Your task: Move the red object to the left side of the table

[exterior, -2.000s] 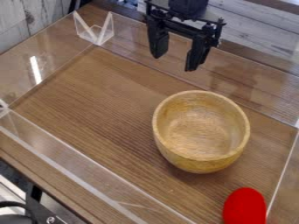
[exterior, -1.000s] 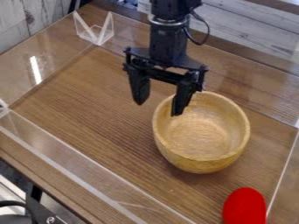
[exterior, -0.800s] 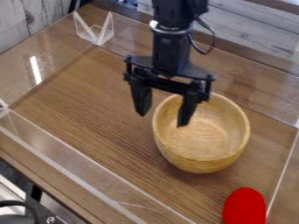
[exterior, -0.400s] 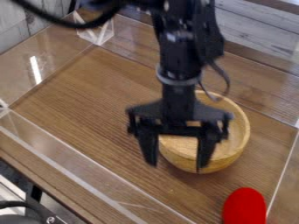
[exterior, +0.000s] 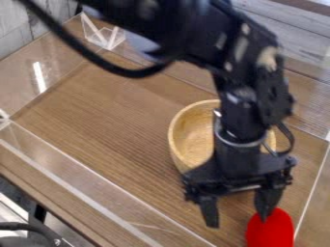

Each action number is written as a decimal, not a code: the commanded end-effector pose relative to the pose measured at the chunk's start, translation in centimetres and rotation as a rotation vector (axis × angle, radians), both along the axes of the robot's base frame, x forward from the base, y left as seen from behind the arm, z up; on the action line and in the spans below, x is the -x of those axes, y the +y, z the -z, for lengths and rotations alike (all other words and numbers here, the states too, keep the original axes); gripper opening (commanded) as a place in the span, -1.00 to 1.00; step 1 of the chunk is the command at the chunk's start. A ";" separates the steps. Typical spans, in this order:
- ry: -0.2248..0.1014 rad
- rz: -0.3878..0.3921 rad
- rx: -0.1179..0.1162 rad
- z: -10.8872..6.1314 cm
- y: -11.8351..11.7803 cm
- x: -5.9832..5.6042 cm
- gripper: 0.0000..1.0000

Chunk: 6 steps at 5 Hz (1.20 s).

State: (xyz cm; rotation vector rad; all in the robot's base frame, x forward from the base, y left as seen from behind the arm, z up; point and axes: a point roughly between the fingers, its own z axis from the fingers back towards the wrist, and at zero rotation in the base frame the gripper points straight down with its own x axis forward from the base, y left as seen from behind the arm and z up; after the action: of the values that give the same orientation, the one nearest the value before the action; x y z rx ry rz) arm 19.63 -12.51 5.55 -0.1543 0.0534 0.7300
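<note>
Gripper (exterior: 241, 204) now down past the wooden bowl (exterior: 194, 145), fingers apart beside the red object (exterior: 269, 230).

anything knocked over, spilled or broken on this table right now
Nothing stands out. The wooden bowl sits upright on the table, partly hidden by the arm. The red object lies near the front edge, cut off by the frame, and looks intact. The open gripper hangs just above it.

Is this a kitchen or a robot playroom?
More likely a robot test bench than a kitchen. The wood-grain table is fenced by clear acrylic walls, and a black robot arm's end effector hangs over just two props: a wooden bowl and a red object.
</note>
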 end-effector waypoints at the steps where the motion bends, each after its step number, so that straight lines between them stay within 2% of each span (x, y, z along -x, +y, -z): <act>1: -0.039 -0.084 0.058 -0.2 -1.6 -1.8 1.00; 2: -0.040 -0.140 0.089 0.2 -2.2 -2.6 1.00; 4: -0.042 -0.253 0.109 0.3 -3.0 -2.9 1.00; 6: -0.039 -0.355 0.116 0.4 -3.3 -3.0 1.00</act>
State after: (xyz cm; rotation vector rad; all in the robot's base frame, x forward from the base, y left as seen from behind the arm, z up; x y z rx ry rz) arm 22.05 -15.27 4.34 -0.2586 0.0494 1.0857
